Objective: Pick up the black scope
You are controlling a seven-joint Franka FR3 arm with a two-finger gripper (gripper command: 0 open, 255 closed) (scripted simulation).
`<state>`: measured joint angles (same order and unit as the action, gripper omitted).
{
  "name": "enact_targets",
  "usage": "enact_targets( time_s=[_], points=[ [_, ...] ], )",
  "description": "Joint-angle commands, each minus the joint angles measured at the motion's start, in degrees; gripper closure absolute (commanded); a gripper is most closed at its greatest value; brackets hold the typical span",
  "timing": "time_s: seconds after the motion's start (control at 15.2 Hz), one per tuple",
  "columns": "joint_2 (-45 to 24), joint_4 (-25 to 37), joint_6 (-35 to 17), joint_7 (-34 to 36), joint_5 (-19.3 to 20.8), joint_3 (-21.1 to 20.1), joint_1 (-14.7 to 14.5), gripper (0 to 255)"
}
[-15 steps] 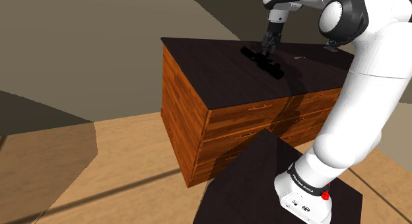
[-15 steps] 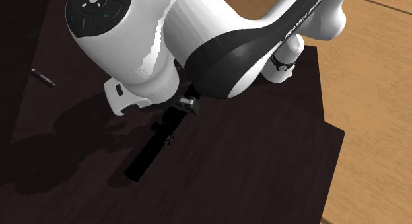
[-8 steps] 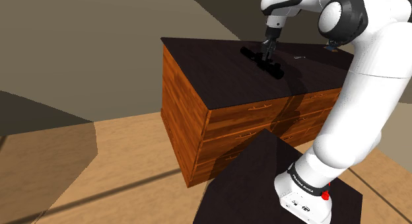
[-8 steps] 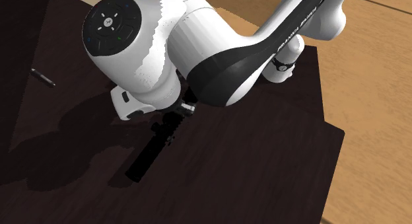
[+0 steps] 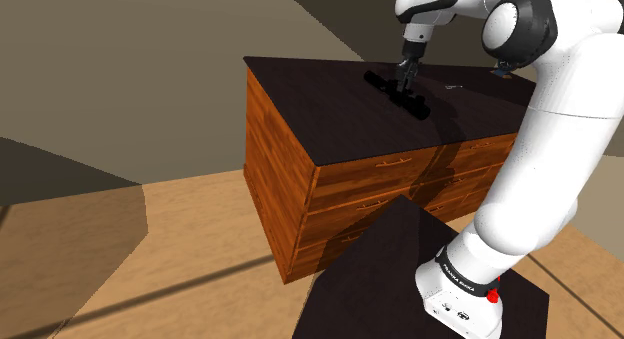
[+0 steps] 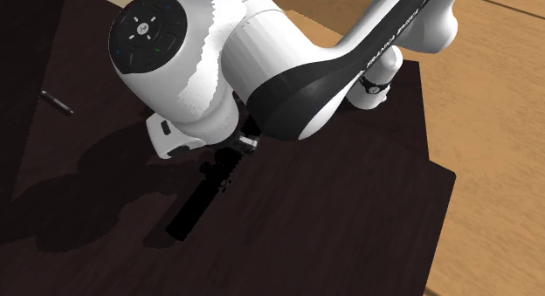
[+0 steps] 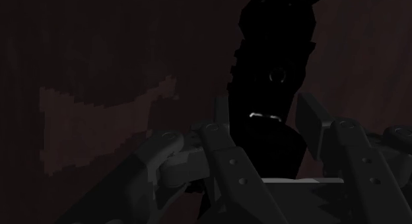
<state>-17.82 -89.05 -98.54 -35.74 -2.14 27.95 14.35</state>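
The arm [image 5: 545,137] is glossy white, built of fat rounded links with dark grey bands at the joints. Grey "FRANKA EMIKA" lettering rings its base collar [image 5: 462,279], beside a red dot [image 5: 492,296]. Behind the jaws sits a round black cap [image 6: 148,34] with small blue and green marks. The gripper's fingers are dark grey, their linkage studded with round screw heads.

One black scope [image 6: 194,203], one small thin stick [image 6: 57,102], one wooden chest of drawers [image 5: 290,187] whose dark top is the one surface [image 5: 320,107], one white arm [image 5: 540,177] with one hand [image 5: 404,85], one dark stand [image 5: 380,277].
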Motion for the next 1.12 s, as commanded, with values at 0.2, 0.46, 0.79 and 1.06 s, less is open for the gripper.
enact_targets(
  time_s=[0.2, 0.46, 0.79, 1.06],
  points=[
    [0.1, 2.9, 3.0, -0.2, 0.1, 0.1, 0.2, 255],
    [0.0, 6.1, 6.1, -0.4, 0.0, 0.2, 0.4, 255],
    [-0.6, 10.7, 10.2, -0.7, -0.2, 0.3, 0.9, 255],
    [-0.9, 12.9, 12.0, -0.9, -0.3, 0.3, 1.1, 255]
  ],
)
